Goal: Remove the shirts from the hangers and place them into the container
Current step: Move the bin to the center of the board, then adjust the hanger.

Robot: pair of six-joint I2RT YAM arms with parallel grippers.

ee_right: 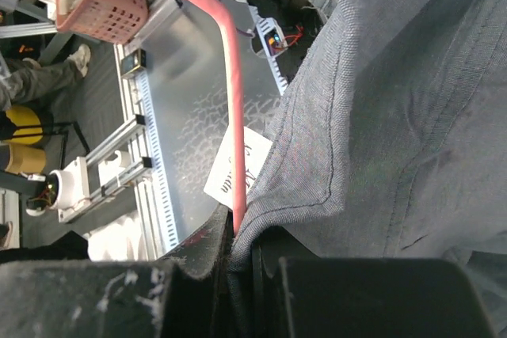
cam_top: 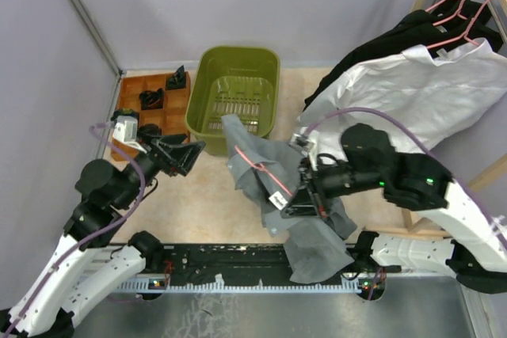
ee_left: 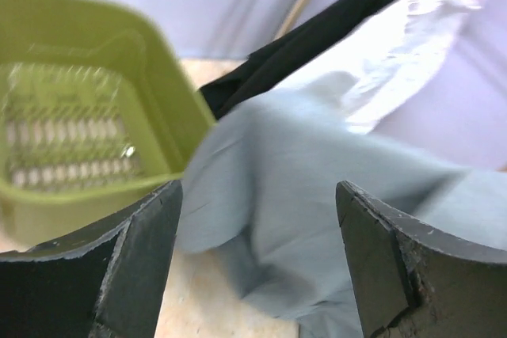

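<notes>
Right tool (cam_top: 299,195) is clamped narrow on the thin pink wire hanger (cam_top: 257,165) and on the collar of the floppy grey cloth shirt (cam_top: 269,184) (wire and fabric both enter the jaws). The shirt hangs mid-table, just near of the olive-green rectangular plastic tub (cam_top: 203,96). Left tool (cam_top: 192,156) is wide, holding nothing, facing the shirt from the left. White shirt (cam_top: 412,93) and black shirts (cam_top: 380,41) hang far right.
</notes>
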